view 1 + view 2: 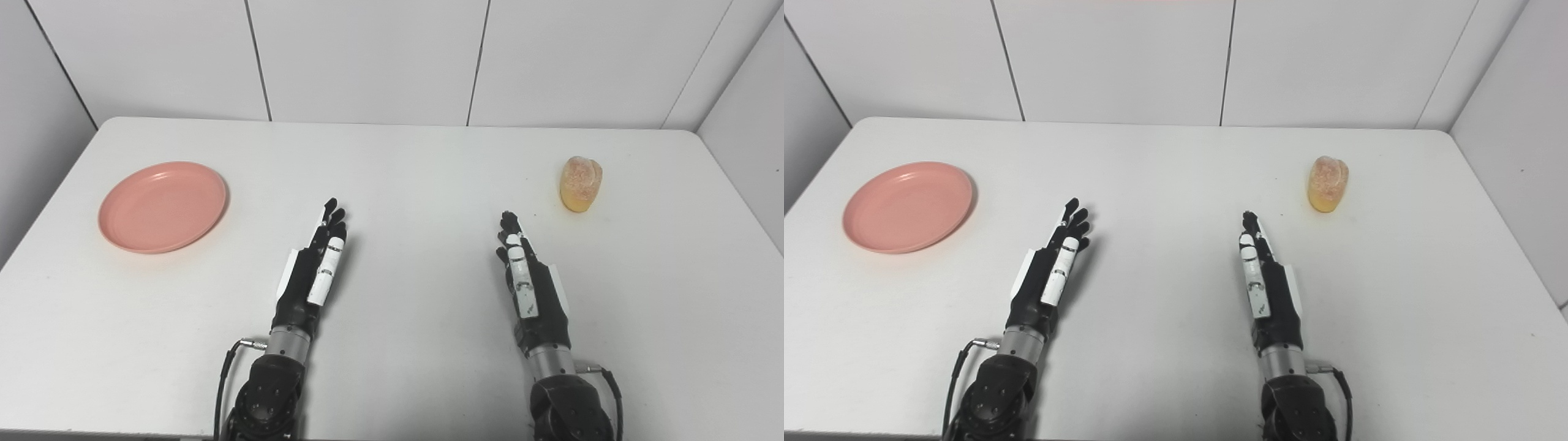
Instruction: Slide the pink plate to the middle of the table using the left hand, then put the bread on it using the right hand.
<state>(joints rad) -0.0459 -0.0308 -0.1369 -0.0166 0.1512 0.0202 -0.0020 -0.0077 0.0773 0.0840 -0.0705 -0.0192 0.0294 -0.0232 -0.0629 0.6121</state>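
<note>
A: How are the two arms posed?

B: Both come in from the near edge and lie low over the white rectangular table (404, 165). The left hand (315, 263) is stretched flat, black fingers straight and pointing away from the robot, leaning slightly to the right. It holds nothing, and its fingers are extended, lying close together. The right hand (528, 275) mirrors it: fingers straight, pointing away and leaning slightly to the left, also empty. Each hand is turned edge-on, thumb side up, with a white panel along the top.

A: Where is the plate?

B: The round, shallow pink plastic plate (163, 206) sits well to the left of the left hand and a little farther from the robot, flat on the table, nothing on it. Being round, it has no long axis to speak of.

A: And the bread?

B: The small, golden, sugar-dusted bread roll (580, 183) stands ahead of the right hand and to its right, near but apart from the fingertips. Its long axis appears upright, darker rounded top up, paler yellow end down on the table.

A: Anything hard to make out?

B: The forearms are cut off by the bottom edge. Whether the hands touch the table or hover just above it, I cannot tell.
</note>
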